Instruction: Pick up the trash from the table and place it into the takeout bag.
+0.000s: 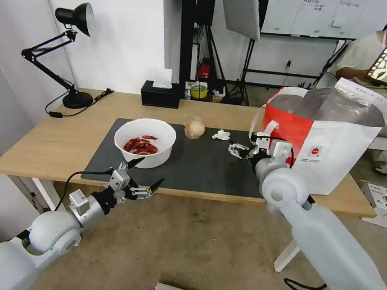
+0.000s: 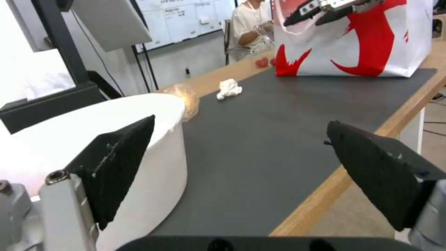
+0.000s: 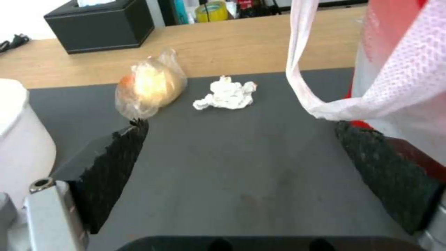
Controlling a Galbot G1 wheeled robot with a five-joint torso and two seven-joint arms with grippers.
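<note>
Nearest to us, our left pincer (image 1: 145, 175) hangs just off the desk's front edge, its black fingers (image 2: 118, 164) spread wide and empty, one of them close beside the wall of the white round bowl (image 1: 145, 141). That bowl sits on the left part of the dark grey mat (image 1: 210, 164) and holds red shells.

Our right pincer (image 1: 239, 150) hovers over the right side of the mat, close by the takeout bag (image 1: 334, 139). Its fingers are also wide apart and hold nothing. One white strap handle (image 3: 302, 69) of the bag droops just in front of it.

Between the two pincers, toward the mat's far edge, lies a small clear bag with a beige lump (image 1: 194, 127), and just beside it, apart from it, a crumpled white tissue (image 1: 221, 135). The red-and-white bag stands upright on the right end of the light-wood desk (image 1: 44, 141), its foil-lined mouth open.

We judge the task only partly done at most. Three pieces of trash rest on the mat: bowl, small bag and tissue. We cannot see inside the takeout bag, so we cannot tell whether anything is already in it. A black tissue box (image 1: 160, 94) at the desk's back edge is not trash.
</note>
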